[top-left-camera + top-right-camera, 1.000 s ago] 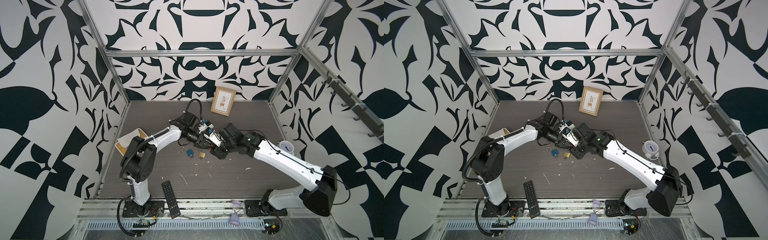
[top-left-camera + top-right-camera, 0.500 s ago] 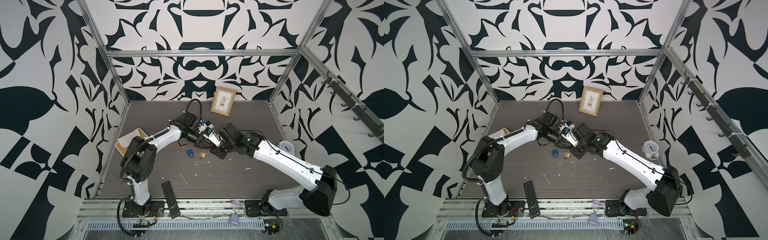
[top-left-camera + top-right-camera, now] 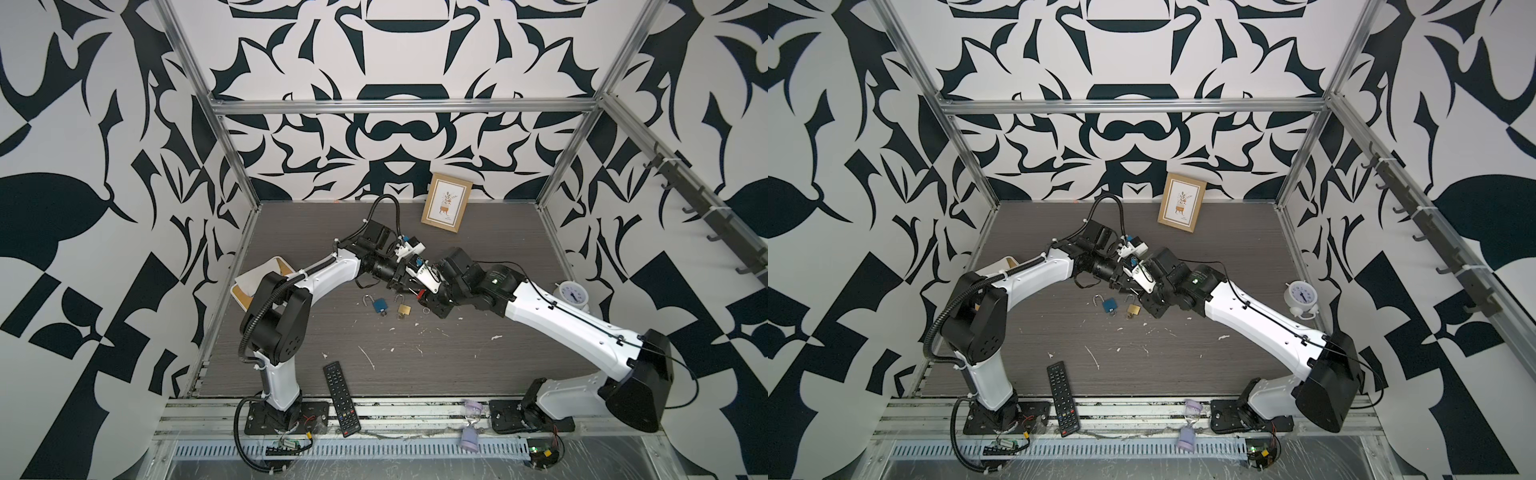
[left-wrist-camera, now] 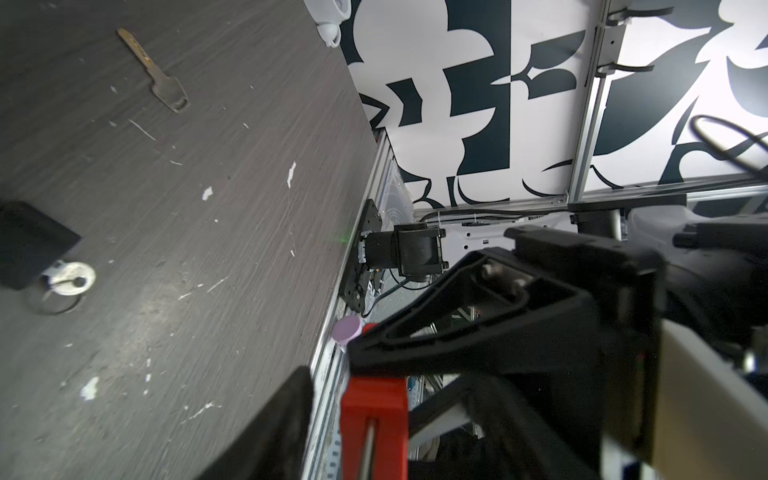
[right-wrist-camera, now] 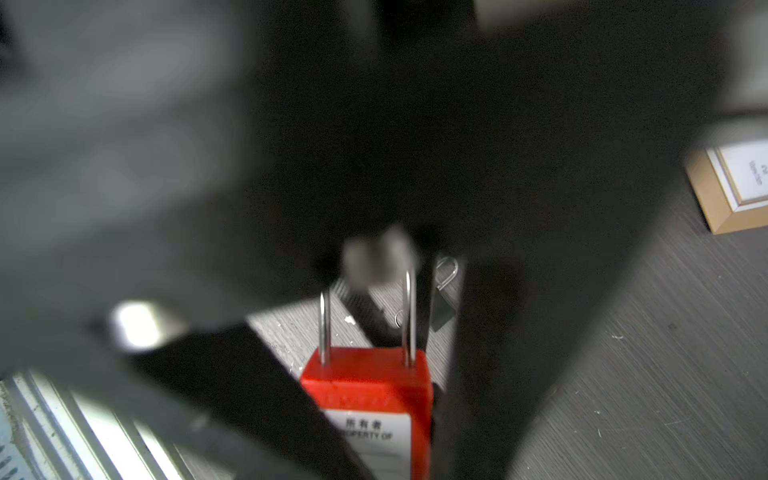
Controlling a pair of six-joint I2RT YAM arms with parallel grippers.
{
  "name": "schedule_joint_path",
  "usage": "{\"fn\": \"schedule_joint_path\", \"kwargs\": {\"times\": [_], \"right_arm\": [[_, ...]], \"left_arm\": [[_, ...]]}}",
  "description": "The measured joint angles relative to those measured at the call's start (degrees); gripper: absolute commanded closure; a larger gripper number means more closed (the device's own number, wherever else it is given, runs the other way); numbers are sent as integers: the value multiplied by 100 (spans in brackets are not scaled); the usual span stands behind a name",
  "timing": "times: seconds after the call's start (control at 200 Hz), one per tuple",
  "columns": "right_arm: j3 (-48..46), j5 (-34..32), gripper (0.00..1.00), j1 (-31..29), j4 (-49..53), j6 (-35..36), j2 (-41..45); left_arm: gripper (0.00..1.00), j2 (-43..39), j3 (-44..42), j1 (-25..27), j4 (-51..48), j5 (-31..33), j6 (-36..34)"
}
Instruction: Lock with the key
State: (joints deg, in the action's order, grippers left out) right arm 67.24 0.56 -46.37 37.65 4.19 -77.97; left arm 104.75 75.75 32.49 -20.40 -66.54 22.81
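My right gripper (image 5: 370, 415) is shut on a red padlock (image 5: 365, 378), gripping its body, with the two steel shackle legs pointing away from it. In both top views the two grippers meet mid-table, the right gripper (image 3: 430, 297) and the left gripper (image 3: 405, 282). My left gripper (image 4: 365, 449) stands open around the red padlock (image 4: 372, 411), with gaps at its sides. A brass key (image 4: 153, 70) lies loose on the table. A silver key on a ring (image 4: 68, 280) lies beside a dark block. A blue padlock (image 3: 380, 304) and a brass padlock (image 3: 404, 309) lie with their shackles open.
A picture frame (image 3: 446, 208) leans on the back wall. An alarm clock (image 3: 573, 295) stands at the right edge and a remote (image 3: 340, 399) lies at the front. A wood-and-white tray (image 3: 257, 282) sits far left. White scraps litter the table (image 3: 457, 365).
My left gripper's jaws have spread apart off the red padlock. Both arms stay almost where they were, still meeting at mid-table.
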Motion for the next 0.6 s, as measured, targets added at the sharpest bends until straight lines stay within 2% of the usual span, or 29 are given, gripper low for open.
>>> {"fn": "schedule_joint_path", "kwargs": {"times": [0.17,0.36,0.46,0.6], "right_arm": [[-254,-442,100,90,-227,-487,-63],[-562,-793,100,553,-369,-1467,-302],[-564,-946,100,811,-553,-1923,-588],[-560,-881,100,1172,-796,-2350,-1110]], "left_arm": [[1,-160,-424,-605,474,715,605],[1,-852,-1486,-1541,1447,1818,1497],[1,-1228,-1742,-1661,1563,2210,1609],[1,-1895,-2000,-1635,1720,2424,1602]]}}
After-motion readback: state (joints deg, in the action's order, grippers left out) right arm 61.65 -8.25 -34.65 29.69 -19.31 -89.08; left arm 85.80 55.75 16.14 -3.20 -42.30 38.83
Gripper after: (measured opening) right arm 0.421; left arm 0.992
